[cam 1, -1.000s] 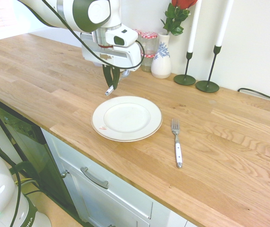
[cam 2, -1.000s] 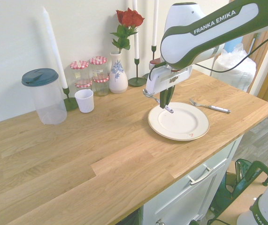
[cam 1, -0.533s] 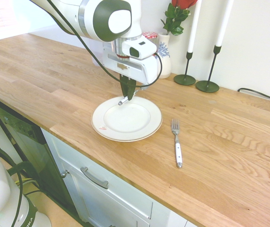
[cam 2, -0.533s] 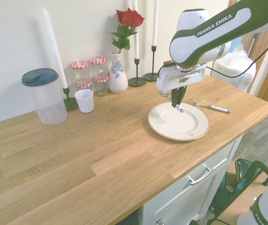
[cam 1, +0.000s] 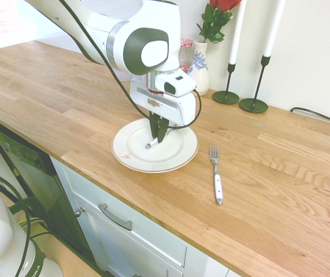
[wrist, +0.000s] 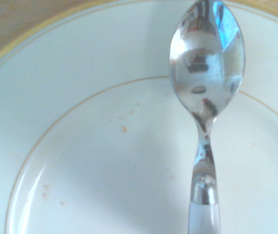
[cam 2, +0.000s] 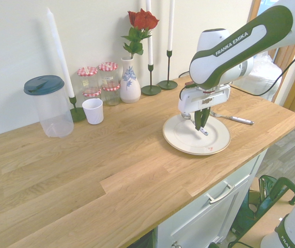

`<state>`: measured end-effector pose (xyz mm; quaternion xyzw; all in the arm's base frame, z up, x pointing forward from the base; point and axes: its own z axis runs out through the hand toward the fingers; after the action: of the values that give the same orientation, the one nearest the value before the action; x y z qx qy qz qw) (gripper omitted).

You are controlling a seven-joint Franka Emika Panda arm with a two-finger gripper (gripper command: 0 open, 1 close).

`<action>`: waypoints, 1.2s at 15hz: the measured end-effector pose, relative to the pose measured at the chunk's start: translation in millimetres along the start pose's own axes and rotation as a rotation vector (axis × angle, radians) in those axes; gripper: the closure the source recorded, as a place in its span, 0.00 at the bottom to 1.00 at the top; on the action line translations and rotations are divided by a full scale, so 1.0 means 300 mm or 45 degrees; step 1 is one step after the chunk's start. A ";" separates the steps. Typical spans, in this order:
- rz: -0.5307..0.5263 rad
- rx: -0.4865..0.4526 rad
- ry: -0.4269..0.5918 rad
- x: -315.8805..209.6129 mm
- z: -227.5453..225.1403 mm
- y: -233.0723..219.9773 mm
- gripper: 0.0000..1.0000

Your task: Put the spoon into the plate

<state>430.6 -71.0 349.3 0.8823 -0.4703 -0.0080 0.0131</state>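
The round white plate [cam 1: 179,160] with a thin gold rim line sits near the counter's front edge, a small red mark [cam 1: 126,156] by its rim. My gripper [cam 1: 159,133] is low over the plate's middle, shut on the white handle of the spoon [cam 1: 151,142], whose metal end slants down close to the plate surface. From the other side, the gripper [cam 2: 200,122] and the spoon [cam 2: 203,131] stand inside the plate's rim [cam 2: 184,145]. The wrist view shows the shiny spoon bowl [wrist: 207,63] just over the plate [wrist: 104,170]; whether they touch is unclear.
A white-handled fork [cam 1: 217,180] lies on the wood right of the plate. Along the wall stand a vase with a rose [cam 2: 130,85], three dark candlesticks [cam 1: 254,105], red-lidded jars [cam 2: 109,77], a white cup [cam 2: 93,110] and a lidded plastic jug [cam 2: 49,106].
The arm carried the spoon from beyond the plate's far-left rim to over the plate's middle and lowered it close to the surface. The plate and fork stayed put.
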 end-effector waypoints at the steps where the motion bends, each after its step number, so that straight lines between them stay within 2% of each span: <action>1: 0.002 -0.006 -0.006 0.002 0.011 0.001 1.00; 3: 0.007 -0.008 -0.009 0.006 0.020 0.006 1.00; 4: 0.008 -0.009 -0.010 0.006 0.022 0.008 0.00; 15: 0.005 -0.039 0.020 -0.001 0.023 0.017 0.00; 18: 0.018 -0.020 0.076 -0.049 -0.112 0.020 0.00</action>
<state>418.2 -61.5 383.1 0.8787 -0.4759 0.0149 0.0341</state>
